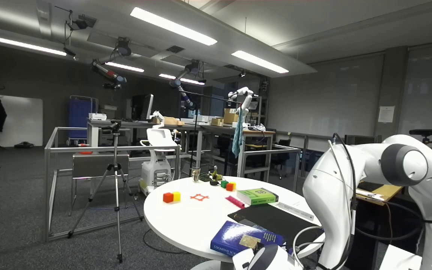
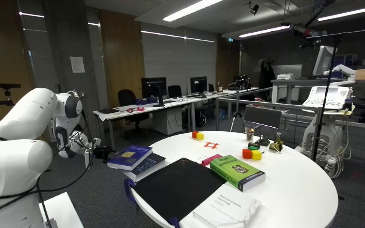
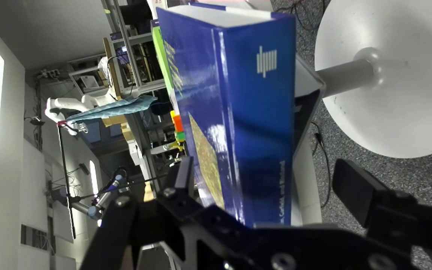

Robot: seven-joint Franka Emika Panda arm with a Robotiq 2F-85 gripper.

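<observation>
In the wrist view my gripper [image 3: 264, 168] stands open, one finger [image 3: 183, 174] on the cover side of a thick blue book [image 3: 263, 101] and the opposite finger [image 3: 354, 189] below it. The spine faces the palm between them; I see no finger pressed against it, though how far it reaches in is hard to tell. In an exterior view this blue book [image 2: 130, 156] lies on a darker book [image 2: 149, 166], its spine end jutting past the table edge. The gripper [image 2: 109, 154] is right at that end. Elsewhere the arm's wrist hides most of the gripper beside the blue book [image 1: 238, 238].
The round white table [image 2: 299, 190] also bears a black mat [image 2: 181, 186], a green book [image 2: 236, 171], a white book [image 2: 227, 205], a pink item [image 2: 211, 160], a red frame [image 2: 211, 145] and coloured cubes [image 2: 251, 154]. A blue clamp [image 2: 129, 190] grips the table's edge.
</observation>
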